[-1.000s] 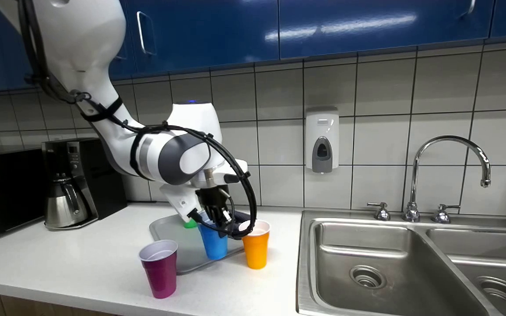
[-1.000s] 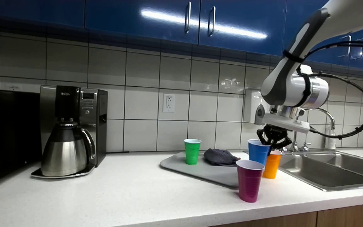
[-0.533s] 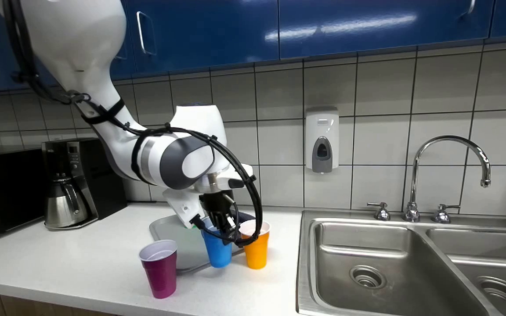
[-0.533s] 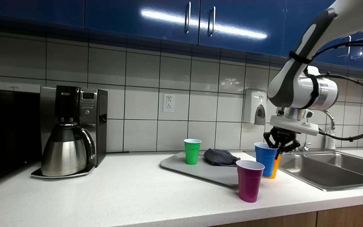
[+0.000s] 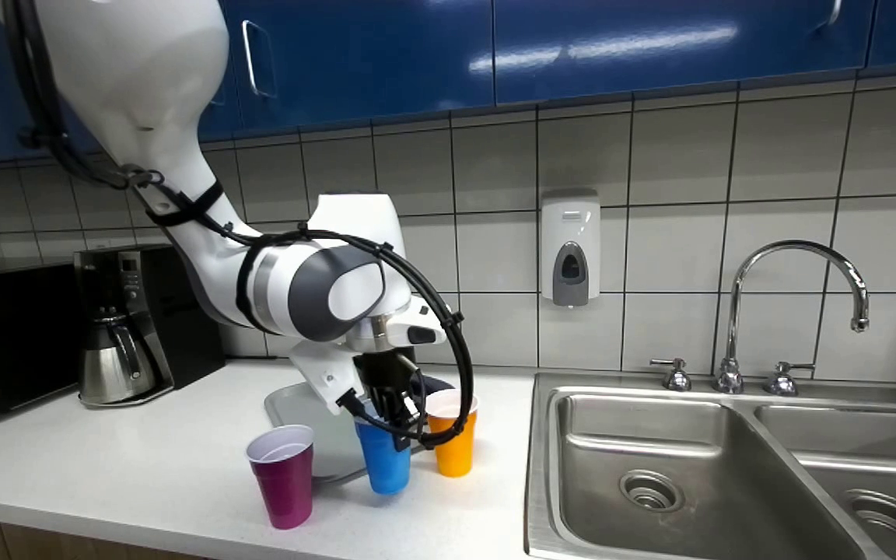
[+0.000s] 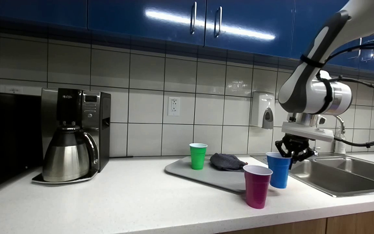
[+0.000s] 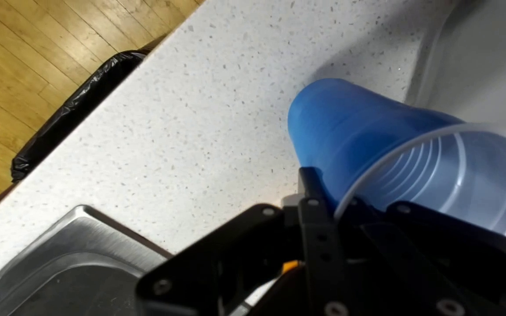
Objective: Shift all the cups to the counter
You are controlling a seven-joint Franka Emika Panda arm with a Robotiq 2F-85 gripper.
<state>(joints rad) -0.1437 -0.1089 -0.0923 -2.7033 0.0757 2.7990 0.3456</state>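
Blue plast. tumbler pinched at rim by grpr.; orange tumbler nr. it may be tipped if grpr. opened too wide.

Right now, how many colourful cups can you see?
4: the purple cup and the orange cup are on the counter, the green cup on the grey tray, the blue cup pinched in the fingers. Others may be hidden.

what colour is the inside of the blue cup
The blue cup is pale bluish white inside, best seen in the wrist view.
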